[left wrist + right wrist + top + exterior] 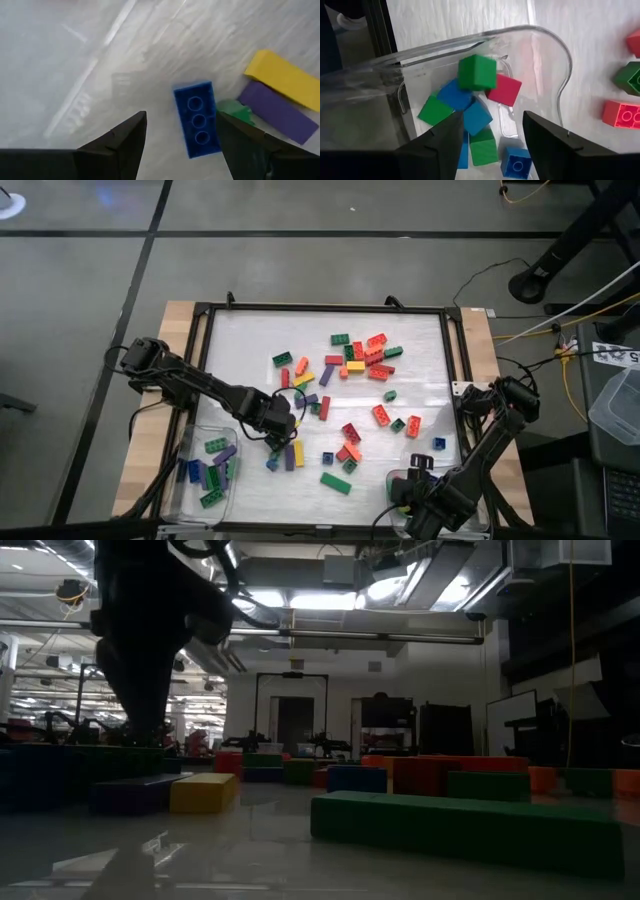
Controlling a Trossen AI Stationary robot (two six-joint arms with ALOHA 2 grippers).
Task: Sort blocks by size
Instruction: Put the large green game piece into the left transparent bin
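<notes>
Many red, orange, yellow, green, blue and purple blocks lie scattered on the white table top. My left gripper hangs open over a long blue block that lies flat on the table. Its fingers stand on either side of the block without touching it. A yellow block, a purple block and a green piece lie just beside it. My right gripper is open and empty above a clear tray of small square blocks. A green cube is topmost there.
A second clear tray at the near left holds long green, blue and purple blocks. A long green block lies near the front. A black frame borders the table top. Cables run beyond the table's right side.
</notes>
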